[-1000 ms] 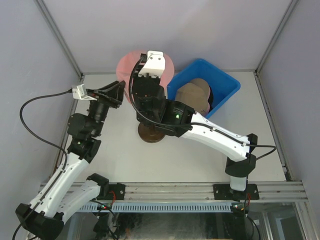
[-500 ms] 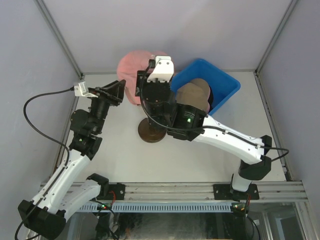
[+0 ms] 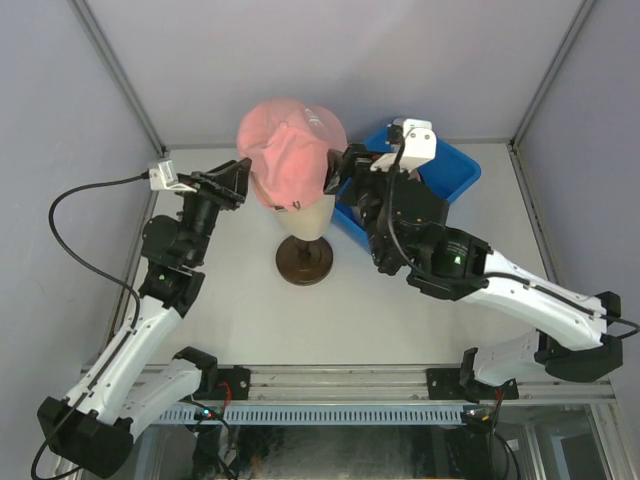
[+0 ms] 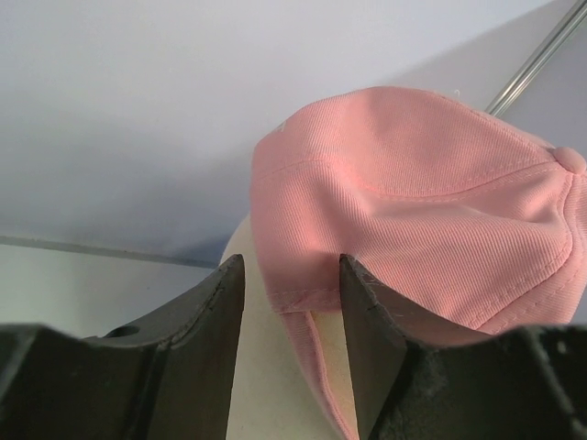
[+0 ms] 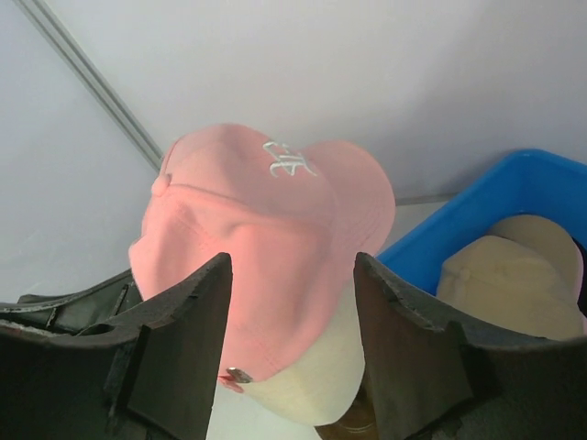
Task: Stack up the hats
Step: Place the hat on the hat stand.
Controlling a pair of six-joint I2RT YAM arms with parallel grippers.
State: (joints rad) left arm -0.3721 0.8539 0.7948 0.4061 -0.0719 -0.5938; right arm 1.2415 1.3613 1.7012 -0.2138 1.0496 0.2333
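You are working on a pale table (image 3: 230,320) closed in by grey walls. Your left gripper (image 4: 286,275) has its jaws parted by a moderate gap with nothing between them; in the left wrist view the hem of the pink hat (image 4: 413,202) shows through that gap, just beyond the tips. I cannot tell whether either finger touches the fabric. From above, this gripper (image 3: 238,178) sits just beside the hat's left side.

Your right gripper (image 5: 292,266) has its jaws about half open and carries nothing. In the right wrist view the pink hat (image 5: 257,229) fills the space between the fingers but lies beyond them. From above, the gripper (image 3: 340,170) is close to the hat's right side, over the near left corner of the blue bin (image 3: 460,170).

The pink hat (image 3: 290,160) sits on the mannequin head (image 3: 305,215), which stands upright on its round brown base (image 3: 305,262) toward the far middle of the table. White stitching (image 5: 286,160) shows on the hat.

A tan hat (image 5: 500,284) lies in the bin, right of the head.
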